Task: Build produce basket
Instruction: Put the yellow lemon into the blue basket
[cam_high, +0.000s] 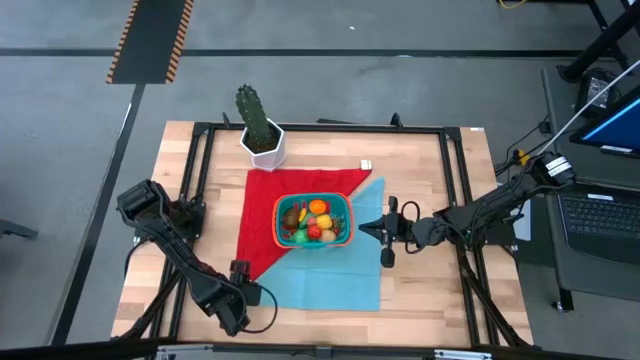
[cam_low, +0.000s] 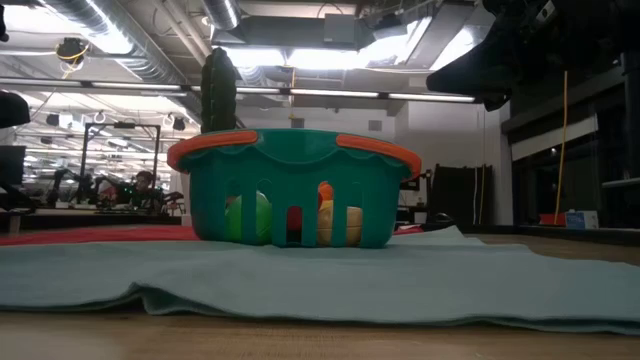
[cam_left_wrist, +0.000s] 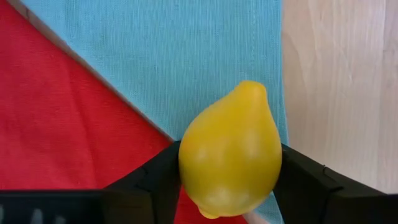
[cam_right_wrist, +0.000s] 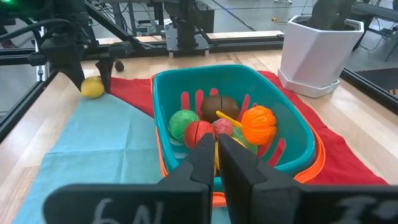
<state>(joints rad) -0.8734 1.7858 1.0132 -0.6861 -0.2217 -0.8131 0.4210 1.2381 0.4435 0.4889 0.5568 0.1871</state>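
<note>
Lemon (cam_left_wrist: 230, 149) between left end effector (cam_left_wrist: 227, 186) fingers, basket (cam_high: 313, 220) apart

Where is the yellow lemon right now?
The lemon sits between the left gripper's fingers at the table's near-left, over the edge of the blue cloth, apart from the basket.

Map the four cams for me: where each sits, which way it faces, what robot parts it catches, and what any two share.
High: overhead, straight down on the table; both arms, basket, cactus pot.
Low: table height, level across the blue cloth at the basket; a dark arm part at top right.
Left wrist: looks down past the left gripper, closed on a yellow lemon.
Right wrist: behind the shut right gripper, facing the basket; far-off left gripper and lemon.
Shared: both wrist views show the lemon.
</note>
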